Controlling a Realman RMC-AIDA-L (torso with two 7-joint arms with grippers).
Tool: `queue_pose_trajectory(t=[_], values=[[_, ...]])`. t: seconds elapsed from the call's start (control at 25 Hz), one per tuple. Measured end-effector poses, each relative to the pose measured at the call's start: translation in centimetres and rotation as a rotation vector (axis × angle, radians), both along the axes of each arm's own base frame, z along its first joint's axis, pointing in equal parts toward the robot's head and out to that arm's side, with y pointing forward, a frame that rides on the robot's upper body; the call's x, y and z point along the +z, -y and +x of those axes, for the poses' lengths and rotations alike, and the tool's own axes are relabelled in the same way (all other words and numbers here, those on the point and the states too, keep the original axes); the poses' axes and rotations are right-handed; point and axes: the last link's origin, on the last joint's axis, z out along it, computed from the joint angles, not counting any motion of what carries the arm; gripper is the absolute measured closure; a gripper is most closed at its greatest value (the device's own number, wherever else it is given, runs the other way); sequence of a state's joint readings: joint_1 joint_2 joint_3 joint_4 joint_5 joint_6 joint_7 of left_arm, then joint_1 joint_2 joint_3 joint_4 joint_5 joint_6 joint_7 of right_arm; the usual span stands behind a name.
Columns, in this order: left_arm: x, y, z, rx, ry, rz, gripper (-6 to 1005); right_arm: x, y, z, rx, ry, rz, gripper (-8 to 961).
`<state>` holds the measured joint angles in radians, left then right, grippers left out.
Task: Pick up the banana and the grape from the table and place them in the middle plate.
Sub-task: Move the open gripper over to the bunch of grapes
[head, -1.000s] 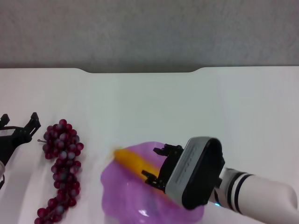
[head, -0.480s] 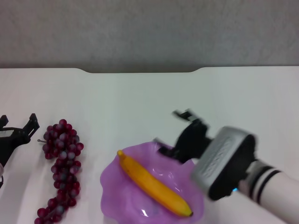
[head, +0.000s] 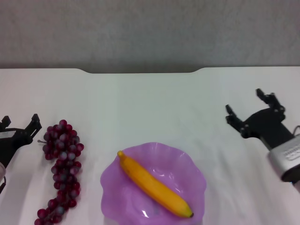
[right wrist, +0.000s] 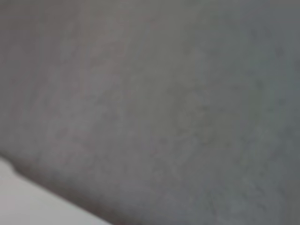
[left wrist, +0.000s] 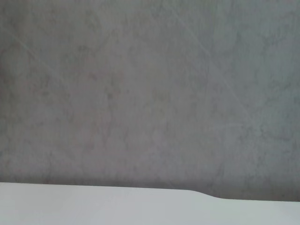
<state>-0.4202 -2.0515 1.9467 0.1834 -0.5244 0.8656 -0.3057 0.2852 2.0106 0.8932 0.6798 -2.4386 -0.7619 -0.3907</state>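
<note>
The yellow banana (head: 153, 185) lies diagonally inside the translucent purple middle plate (head: 192, 174) at the near centre of the white table (head: 150, 103). The bunch of dark red-purple grapes (head: 62, 166) lies on the table left of the plate. My right gripper (head: 251, 107) is open and empty, up over the table to the right of the plate. My left gripper (head: 19, 123) is open at the left edge, just left of the grapes' top, not touching them. Both wrist views show only the grey wall and a strip of table edge.
The table's far edge has a notch (head: 140, 71) against a grey wall (head: 150, 33). The left wrist view shows the table edge (left wrist: 140, 206) below the wall.
My right gripper let go of the banana, left it in the plate, and pulled back to the right and away from the plate. The left gripper and grapes have not moved.
</note>
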Motion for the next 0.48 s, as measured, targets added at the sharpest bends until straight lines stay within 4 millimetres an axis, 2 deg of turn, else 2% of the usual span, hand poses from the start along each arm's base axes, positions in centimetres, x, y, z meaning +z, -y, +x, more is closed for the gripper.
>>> queue_pose_trajectory(t=[0.24, 0.48], values=[[-0.1, -0.1, 0.2, -0.006, 0.004, 0.0, 138, 1.0, -0.3, 3.3, -0.056, -0.093, -0.009, 70], [-0.2, -0.2, 0.4, -0.008, 0.021, -0.005, 136, 1.1, -0.9, 4.8, -0.17, -0.25, -0.066, 70]])
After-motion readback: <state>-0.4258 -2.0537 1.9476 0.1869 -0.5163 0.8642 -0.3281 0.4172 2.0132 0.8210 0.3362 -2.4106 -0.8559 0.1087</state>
